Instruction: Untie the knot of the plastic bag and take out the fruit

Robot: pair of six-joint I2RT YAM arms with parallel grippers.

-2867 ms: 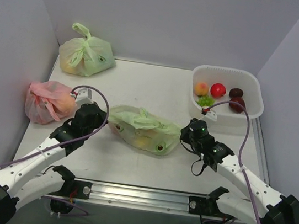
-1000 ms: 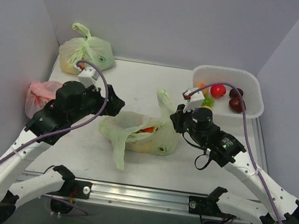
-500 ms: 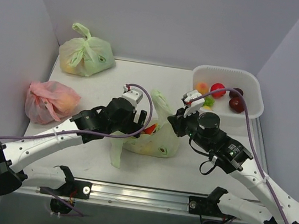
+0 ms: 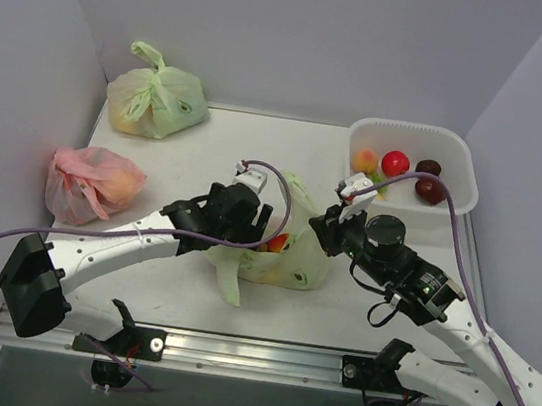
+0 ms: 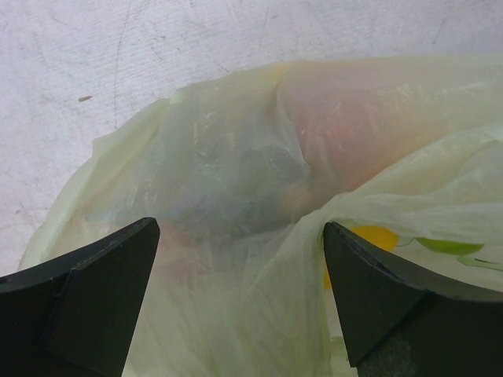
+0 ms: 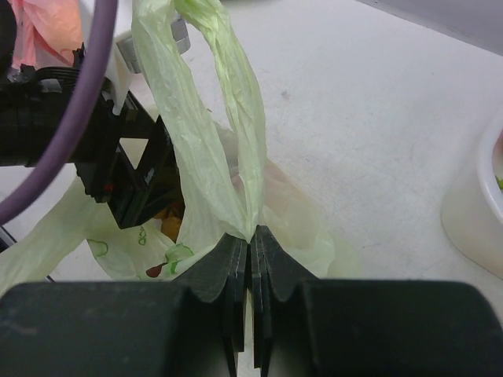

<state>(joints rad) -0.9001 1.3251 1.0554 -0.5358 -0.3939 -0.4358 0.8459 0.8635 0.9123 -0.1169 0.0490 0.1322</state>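
Left arm has swung over from the pink bag's side since a second ago, and my left pincer now sits right at the mouth of the plastic bag, a bit further in than half a second back. Its jaws are spread as wide as they go, nothing between them but crinkly film, and my left wrist camera is basically staring into the bag.

My right pincer is clamped tight on one handle ear, holding it up so that side of the bag stands tall. The second ear flops loose toward the near edge, so the two ears are apart, not tied together.

The bag itself is mid-table, between my two arms. Fruit is inside it: red-orange shows at the opening from above, and something yellow shows through the film on the left wrist view.

A white tub sits at the far right with a few fruits in it.
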